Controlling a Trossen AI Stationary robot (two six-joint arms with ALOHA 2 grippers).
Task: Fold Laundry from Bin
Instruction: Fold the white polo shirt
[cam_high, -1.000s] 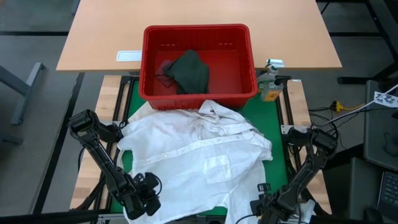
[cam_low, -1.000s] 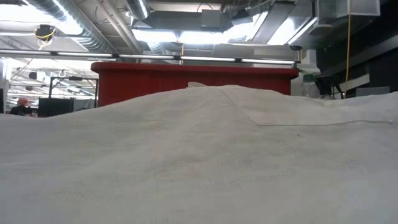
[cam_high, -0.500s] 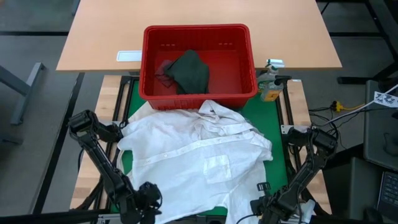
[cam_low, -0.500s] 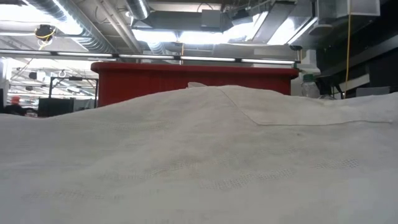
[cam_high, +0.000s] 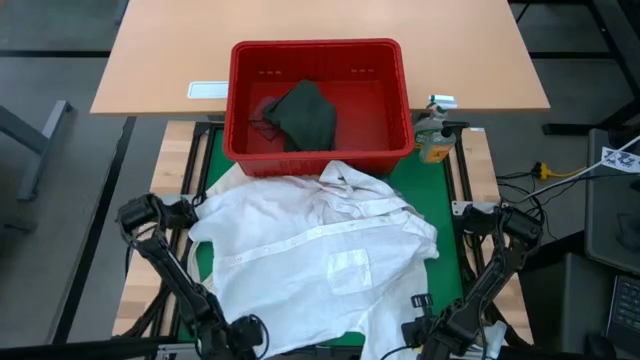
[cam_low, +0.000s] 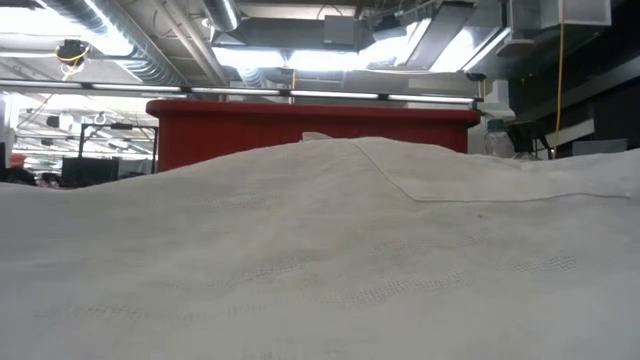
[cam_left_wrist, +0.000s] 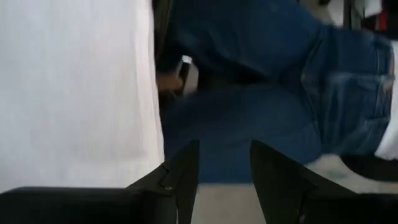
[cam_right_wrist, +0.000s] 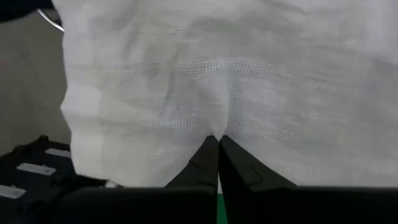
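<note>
One large white shirt (cam_high: 320, 255) lies spread ahead of me, covering most of the green mat (cam_high: 450, 255) between my two arms and rising like a pale hill across the low view (cam_low: 320, 250). Its far edge reaches the one red bin (cam_high: 318, 100), which stands well beyond both my claws on the far side of the shirt; only its upper wall (cam_low: 310, 125) shows over the cloth from table height. Inside the bin I count two pieces of laundry: one dark green-grey top (cam_high: 305, 115) and, touching it on my left, one small maroon piece (cam_high: 262, 112).

My right claw (cam_right_wrist: 217, 146) is clenched on the near hem of the white shirt (cam_right_wrist: 236, 81), fingers pressed together with a pinch of cloth between their tips. My left claw (cam_left_wrist: 224, 163) hangs released at the near left corner, its two fingers (cam_left_wrist: 183, 168) apart with nothing between them, the shirt's edge (cam_left_wrist: 74, 87) just beside it. Past it shows a person's blue jeans (cam_left_wrist: 261, 81).

Beside the bin, off to my right, stands one small bottle (cam_high: 433, 135).
</note>
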